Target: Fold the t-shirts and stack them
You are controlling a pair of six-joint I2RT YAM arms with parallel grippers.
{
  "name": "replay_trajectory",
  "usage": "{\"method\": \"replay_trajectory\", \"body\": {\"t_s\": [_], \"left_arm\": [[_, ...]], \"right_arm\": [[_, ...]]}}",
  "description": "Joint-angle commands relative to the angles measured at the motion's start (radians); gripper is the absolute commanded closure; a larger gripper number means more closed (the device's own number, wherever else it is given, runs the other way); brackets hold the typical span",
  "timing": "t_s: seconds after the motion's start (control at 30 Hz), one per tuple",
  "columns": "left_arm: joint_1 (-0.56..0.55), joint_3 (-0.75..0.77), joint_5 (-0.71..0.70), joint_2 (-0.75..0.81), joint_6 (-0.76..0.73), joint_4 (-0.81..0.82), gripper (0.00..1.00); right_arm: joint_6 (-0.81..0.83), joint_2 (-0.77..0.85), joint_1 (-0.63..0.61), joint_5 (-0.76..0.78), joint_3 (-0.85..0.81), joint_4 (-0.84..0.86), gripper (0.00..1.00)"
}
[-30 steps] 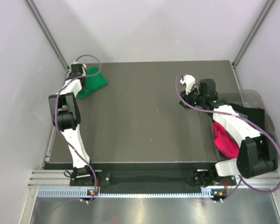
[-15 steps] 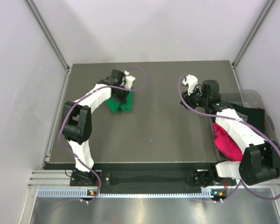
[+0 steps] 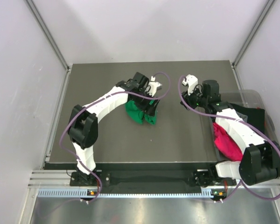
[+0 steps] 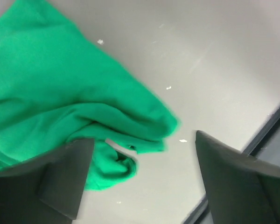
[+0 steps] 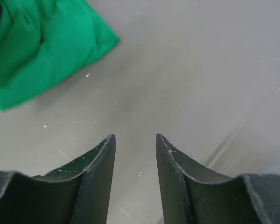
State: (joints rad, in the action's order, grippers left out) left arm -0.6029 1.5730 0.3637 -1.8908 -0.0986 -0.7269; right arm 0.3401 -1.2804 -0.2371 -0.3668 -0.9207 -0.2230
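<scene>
Top external: green t-shirt (image 3: pixel 141 113) bunched in a lump on the worktop (image 3: pixel 107 140), around the middle, a bit toward the far side. Not flattened, no fold made.

Left tool (image 3: pixel 150 103) right above the lump's right part, released and gripping nothing. In left wrist view, fingers (image 4: pixel 65 177) spread wide with cloth lying slack on the worktop between and under them.

Right tool (image 3: pixel 189 99) near, to the right of the shirt, apart from it, also released and empty.

Pink t-shirt (image 3: pixel 226 140) and black t-shirt in the clear bin at the worktop's right edge, both partly hidden by the right arm, neither folded.

Step, by judgement: spreading the green one flat, ahead of any fold. No stack started.

Next move, by judgement: find two corners or the shoulders in the lump, pinch one with each tool, pull apart and lay flat. Hard part: edges buried in the folds, only one cloth layer wanted per pinch.

Orientation: long axis of the lump roughly diagonal, far-left to near-right in top external. Collar, sleeves and hem not distinguishable, so facing direction impossible to tell.
</scene>
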Motion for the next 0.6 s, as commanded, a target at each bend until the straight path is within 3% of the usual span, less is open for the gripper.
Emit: {"method": "replay_trajectory", "body": {"t_s": [0.0, 0.23, 0.3, 0.47, 0.57], "left_arm": [[0.005, 0.065, 0.072, 0.116, 0.019, -0.017, 0.02], [0.049, 0.069, 0.009, 0.289, 0.074, -0.029, 0.01], [0.072, -0.014, -0.038, 0.357, 0.07, -0.014, 0.02], [0.115, -0.268, -0.354, 0.527, 0.043, 0.105, 0.1], [0.19, -0.347, -0.42, 0.584, 0.057, 0.13, 0.21]], "right_arm": [[0.017, 0.023, 0.019, -0.004, -0.001, 0.04, 0.59], [0.036, -0.045, -0.017, -0.07, -0.055, -0.005, 0.58], [0.075, -0.097, -0.072, -0.08, -0.098, -0.047, 0.58], [0.161, -0.204, -0.285, -0.06, -0.187, -0.124, 0.56], [0.168, -0.284, -0.365, -0.046, -0.263, -0.151, 0.56]]}}
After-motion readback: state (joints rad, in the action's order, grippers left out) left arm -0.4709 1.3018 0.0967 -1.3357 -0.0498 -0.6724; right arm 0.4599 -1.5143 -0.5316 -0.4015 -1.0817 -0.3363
